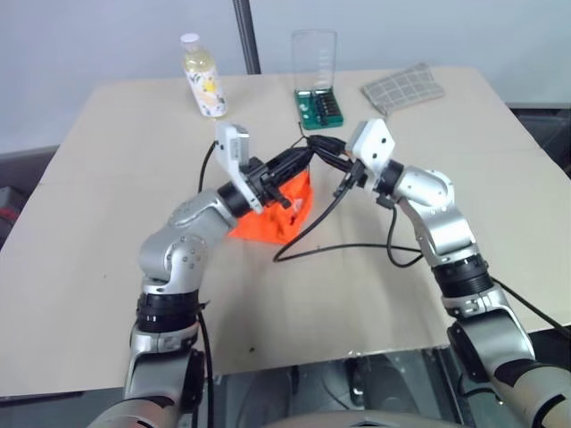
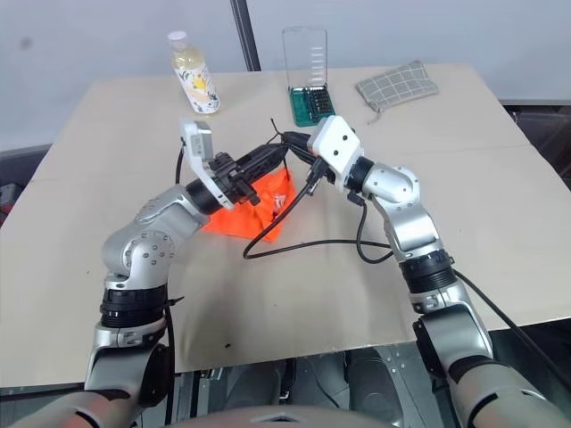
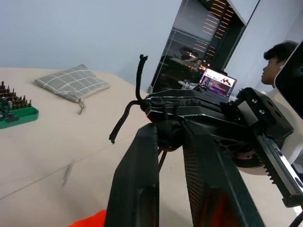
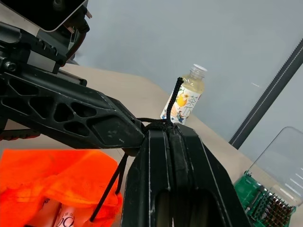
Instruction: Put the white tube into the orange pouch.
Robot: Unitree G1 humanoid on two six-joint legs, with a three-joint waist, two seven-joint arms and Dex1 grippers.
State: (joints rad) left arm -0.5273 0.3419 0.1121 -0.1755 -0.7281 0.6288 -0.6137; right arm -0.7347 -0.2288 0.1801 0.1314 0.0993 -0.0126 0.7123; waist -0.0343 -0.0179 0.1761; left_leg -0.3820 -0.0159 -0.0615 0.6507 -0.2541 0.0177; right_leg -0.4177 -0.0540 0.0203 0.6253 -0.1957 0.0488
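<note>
The orange pouch (image 1: 272, 218) rests on the table's middle, its mouth held up by black drawstring cords. My left gripper (image 1: 302, 157) reaches in from the left, its fingers closed on the round black cord (image 3: 163, 127) stopper. My right gripper (image 1: 318, 145) comes from the right, tip to tip with the left. It is shut on a cord, whose end (image 4: 176, 101) sticks out past the fingertips. In the right wrist view the white tube (image 4: 64, 218) lies inside the pouch, with only part of its lettered body visible.
At the table's far side stand a yellowish bottle (image 1: 203, 78), a green bit case with a clear lid (image 1: 318, 105) and a grey checked cloth pouch (image 1: 403, 86). A black cable (image 1: 348, 245) loops over the table under my right arm. A person (image 3: 279, 56) sits beyond the table.
</note>
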